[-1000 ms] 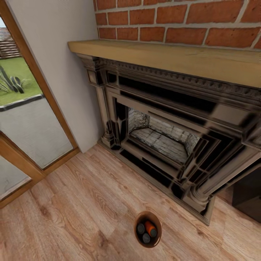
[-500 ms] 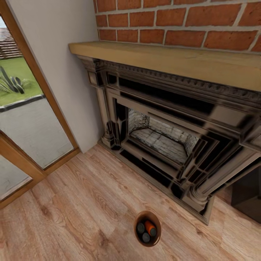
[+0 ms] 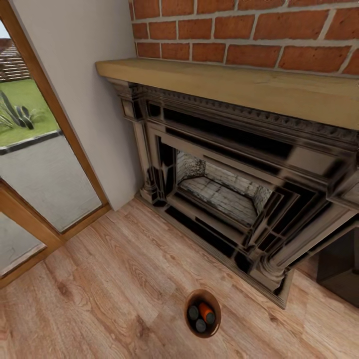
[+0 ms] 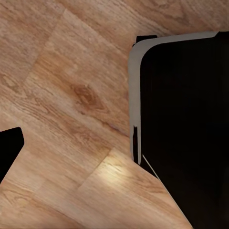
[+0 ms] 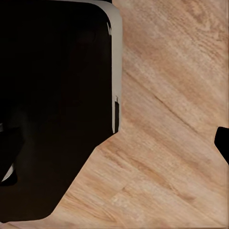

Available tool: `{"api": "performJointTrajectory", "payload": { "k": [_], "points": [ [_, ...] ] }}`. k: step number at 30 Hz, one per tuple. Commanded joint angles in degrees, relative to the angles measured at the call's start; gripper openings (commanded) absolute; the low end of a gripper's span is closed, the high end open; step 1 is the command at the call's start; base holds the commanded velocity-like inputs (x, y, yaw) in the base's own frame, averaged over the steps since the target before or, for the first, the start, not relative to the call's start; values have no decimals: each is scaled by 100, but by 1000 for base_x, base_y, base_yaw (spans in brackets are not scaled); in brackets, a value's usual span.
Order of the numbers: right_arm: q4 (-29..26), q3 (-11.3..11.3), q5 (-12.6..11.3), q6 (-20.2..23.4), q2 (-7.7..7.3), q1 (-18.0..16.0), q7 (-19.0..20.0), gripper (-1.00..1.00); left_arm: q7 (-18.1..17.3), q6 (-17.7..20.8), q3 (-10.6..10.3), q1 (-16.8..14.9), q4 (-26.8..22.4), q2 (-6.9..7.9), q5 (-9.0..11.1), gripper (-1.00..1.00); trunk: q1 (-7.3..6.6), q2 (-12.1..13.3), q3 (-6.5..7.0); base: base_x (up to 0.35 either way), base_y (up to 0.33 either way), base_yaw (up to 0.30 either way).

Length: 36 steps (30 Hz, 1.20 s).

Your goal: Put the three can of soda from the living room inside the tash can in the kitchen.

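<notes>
Bin: small round copper-brown tapered pail [image 3: 203,314], standing on the plank floor [image 3: 109,289] at lower centre of the head view, just in front of the fireplace base.
Cans: three small orange cylinders with grey metal tops [image 3: 201,313] inside the pail; two upright showing grey tops, one tilted showing its orange side.
Fireplace: dark ornate surround [image 3: 239,189] with pale wooden mantel [image 3: 234,85], right half of frame, red brick wall [image 3: 249,30] above.
Door: wood-framed glass door [image 3: 40,164], left edge.
Left pincer: cannot tell; the wrist camera sees a dark grey-edged body [image 4: 186,119] over floor.
Right pincer: cannot tell likewise.

Dark fireplace [image 3: 234,194] (brick wall [image 3: 249,30] above), plank floor [image 3: 109,279].
</notes>
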Motion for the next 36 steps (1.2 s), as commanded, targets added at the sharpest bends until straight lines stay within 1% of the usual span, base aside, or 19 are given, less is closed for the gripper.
{"api": "performJointTrajectory", "payload": {
  "k": [1,12,32,36],
  "points": [
    [0,0,0,-1,7,2,-38,100,0,1,0,-1,0,0,-1,100,-22,42,19,0,0,0],
    [0,0,0,-6,22,28,-117,100,0,16,0,-2,0,0,-4,100,-264,483,216,0,0,0],
    [-6,-9,0,-6,19,41,-118,100,-7,44,-9,-2,0,-30,-4,100,-264,484,216,0,0,0],
    [-11,-17,-8,-11,26,41,-118,100,-5,1,-9,1,-14,-37,3,100,-264,484,216,0,0,0]
  ]
}}
